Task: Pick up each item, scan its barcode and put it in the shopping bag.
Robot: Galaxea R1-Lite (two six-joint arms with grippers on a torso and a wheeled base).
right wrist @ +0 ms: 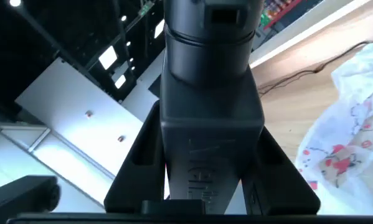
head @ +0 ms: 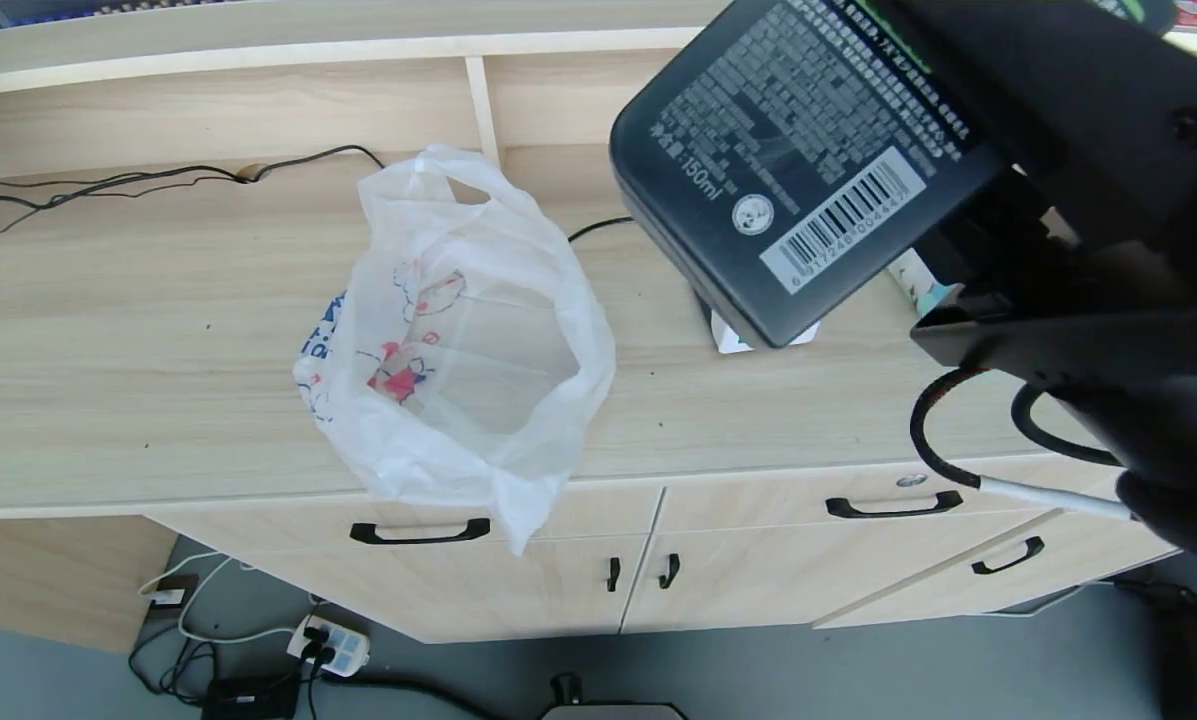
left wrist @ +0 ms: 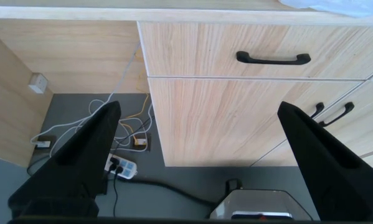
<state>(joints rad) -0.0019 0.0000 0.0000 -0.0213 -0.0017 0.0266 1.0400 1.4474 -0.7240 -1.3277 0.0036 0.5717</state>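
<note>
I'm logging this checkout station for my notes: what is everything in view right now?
bottle: 1, black, held up over the counter's right side, barcode towards the head camera
shopping bag: 1, white, open, middle of the counter
small box: 1, white, on the counter, partly hidden by the bottle
cables: black, back left of the counter
counter: 1, light wood
power strip: 1, white, on the floor
left gripper: open, low before the drawers
right gripper: shut on the bottle
</note>
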